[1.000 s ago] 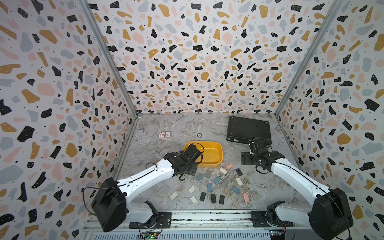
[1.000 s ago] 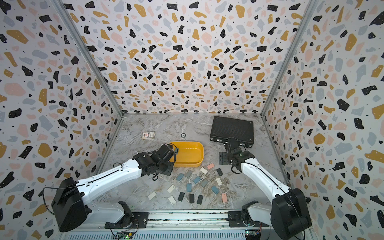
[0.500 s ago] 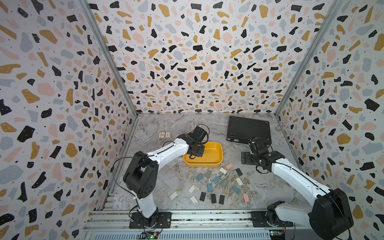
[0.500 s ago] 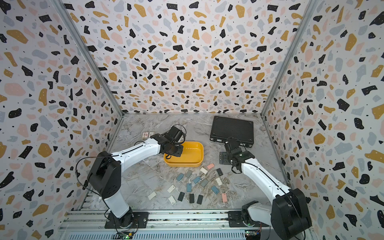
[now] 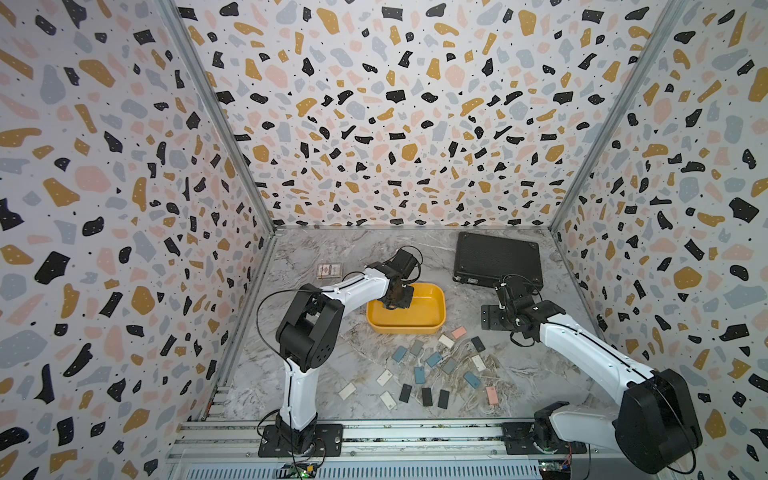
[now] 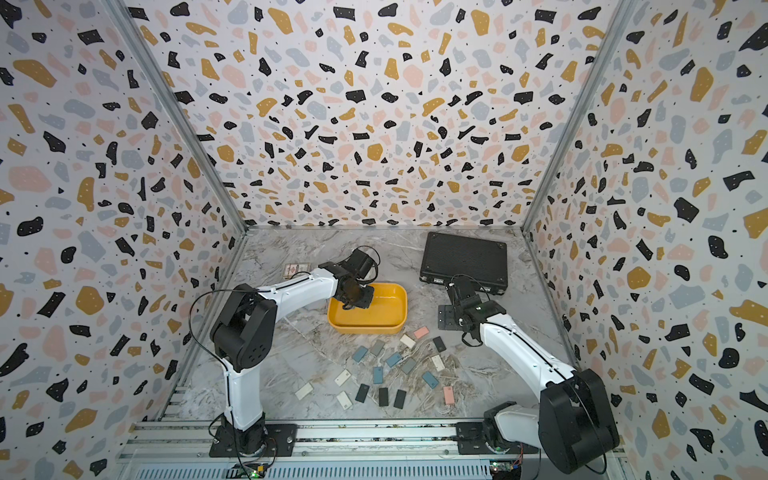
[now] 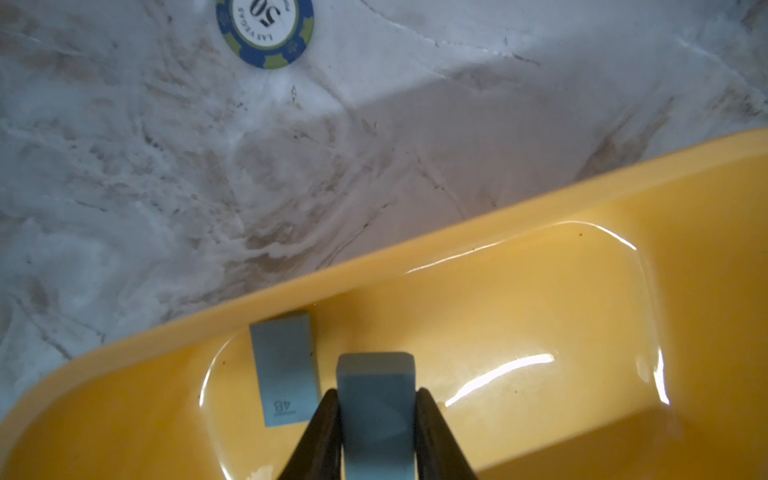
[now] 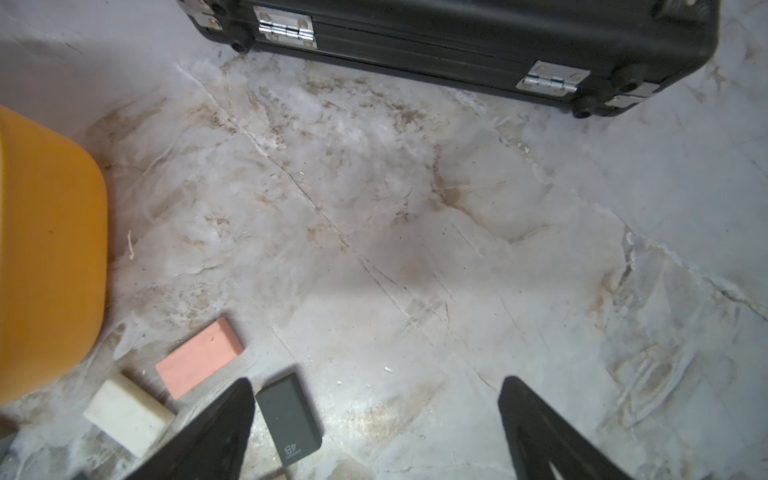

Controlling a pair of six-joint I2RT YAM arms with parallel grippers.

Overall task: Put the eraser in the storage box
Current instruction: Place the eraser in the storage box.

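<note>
My left gripper [image 7: 376, 395] is shut on a blue eraser [image 7: 374, 372], and its two dark fingers press the eraser's sides. It hangs inside the yellow storage box [image 7: 374, 259], low over the floor near one corner. A second, blue-grey eraser [image 7: 284, 368] lies flat in the box beside it. In both top views the left gripper [image 5: 395, 300] [image 6: 353, 300] reaches into the box [image 5: 426, 311] [image 6: 388, 312] at its left end. My right gripper [image 8: 376, 386] is open over bare table right of the box, with nothing between its fingers.
Several loose erasers [image 5: 433, 359] lie scattered on the marble table in front of the box. A pink eraser [image 8: 199, 357], a white eraser [image 8: 126, 413] and a dark grey eraser [image 8: 289, 417] lie by the right gripper. A black case [image 5: 496, 259] sits at the back right, a card pack [image 5: 329, 270] at the back left, and a poker chip [image 7: 265, 29] behind the box.
The left arm has swung from the eraser pile up and back to the box and lowered into it, still holding the eraser. The right arm has not moved.
</note>
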